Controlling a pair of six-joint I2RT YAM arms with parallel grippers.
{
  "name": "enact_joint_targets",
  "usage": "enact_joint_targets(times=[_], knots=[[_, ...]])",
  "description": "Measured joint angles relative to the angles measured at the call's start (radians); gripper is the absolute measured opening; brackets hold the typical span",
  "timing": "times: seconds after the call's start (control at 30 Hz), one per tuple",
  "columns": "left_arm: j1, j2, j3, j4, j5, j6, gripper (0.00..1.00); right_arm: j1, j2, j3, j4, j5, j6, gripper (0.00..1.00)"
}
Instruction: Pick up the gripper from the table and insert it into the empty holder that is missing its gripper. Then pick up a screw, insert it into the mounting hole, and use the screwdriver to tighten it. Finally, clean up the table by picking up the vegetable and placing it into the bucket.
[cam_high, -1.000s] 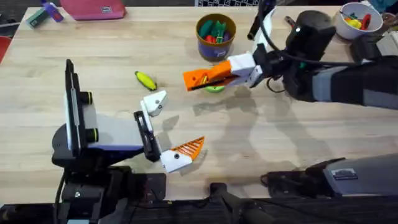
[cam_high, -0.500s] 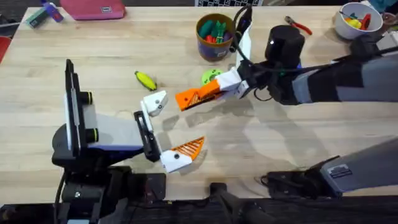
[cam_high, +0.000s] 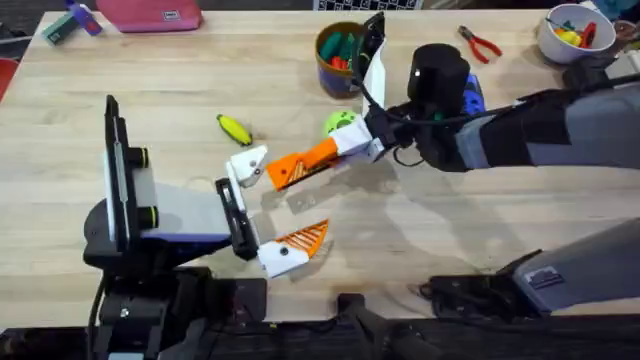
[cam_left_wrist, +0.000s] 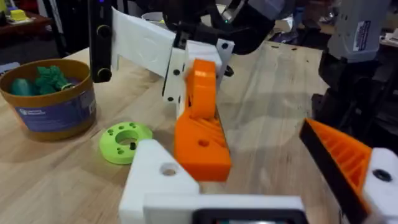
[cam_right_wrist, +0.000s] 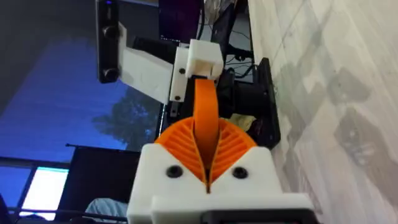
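1 orange gripper (cam_high: 303, 163) pinched between the closed fingers of the right gripper (cam_high: 345, 148), held above the table (cam_high: 150, 80), its tip just beside the 1 empty white holder (cam_high: 248, 165) on the left gripper (cam_high: 270, 210). Left jaws spread wide, nothing between them; 1 finger (cam_high: 300, 240) already fitted with an orange pad. 1 green disc (cam_high: 340, 123) just behind the right gripper. 1 yellow vegetable (cam_high: 235, 128) lying near the holder. 1 bucket (cam_high: 340, 55) at the far side, toys inside. 1 red-handled pliers (cam_high: 483, 44) far right.
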Motion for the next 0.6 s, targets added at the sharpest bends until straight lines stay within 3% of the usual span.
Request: enact_joint_targets(times=[0.6], knots=[[0.000,0.000,0.000,0.000,0.000,-0.008,0.985,0.024,0.000,0.041,-0.082,0.023,-0.007,0.009]])
